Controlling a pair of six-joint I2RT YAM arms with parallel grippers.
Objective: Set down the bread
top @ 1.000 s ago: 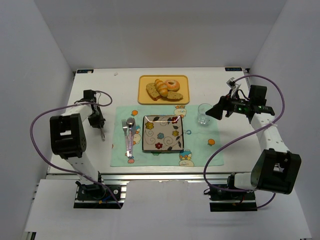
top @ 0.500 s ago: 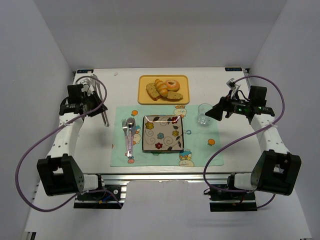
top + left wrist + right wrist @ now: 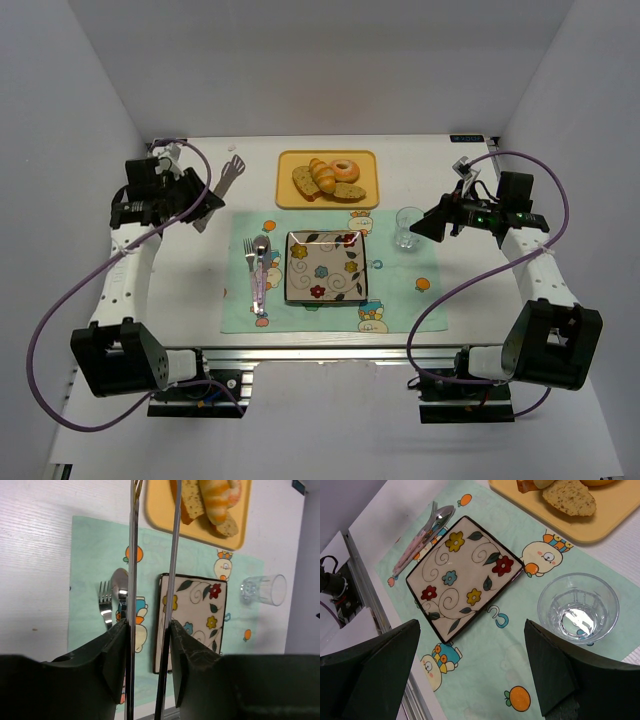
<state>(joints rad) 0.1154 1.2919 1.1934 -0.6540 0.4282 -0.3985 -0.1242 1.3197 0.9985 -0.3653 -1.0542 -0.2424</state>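
Observation:
The bread, a golden-yellow croissant (image 3: 322, 175), lies on the yellow tray (image 3: 290, 160) at the back centre, between bread slices and a donut. It also shows in the left wrist view (image 3: 218, 497). My left gripper (image 3: 203, 201) is at the back left, shut on metal tongs (image 3: 225, 178) whose tips point toward the tray, still short of it. In the left wrist view the gripper (image 3: 149, 630) clamps both tong arms (image 3: 132, 555). My right gripper (image 3: 421, 227) is open and empty beside the glass; the right wrist view (image 3: 472, 630) shows it above the mat.
A flowered square plate (image 3: 326, 266) sits on the green placemat (image 3: 400, 300), with a fork and spoon (image 3: 258, 270) to its left. A clear glass (image 3: 408, 228) stands to the plate's right. Brown bread slices (image 3: 305, 182) and a donut (image 3: 346, 169) share the tray.
My left arm has risen and moved back a little, carrying the tongs; they now point up-right toward the tray instead of down. The right arm has not moved.

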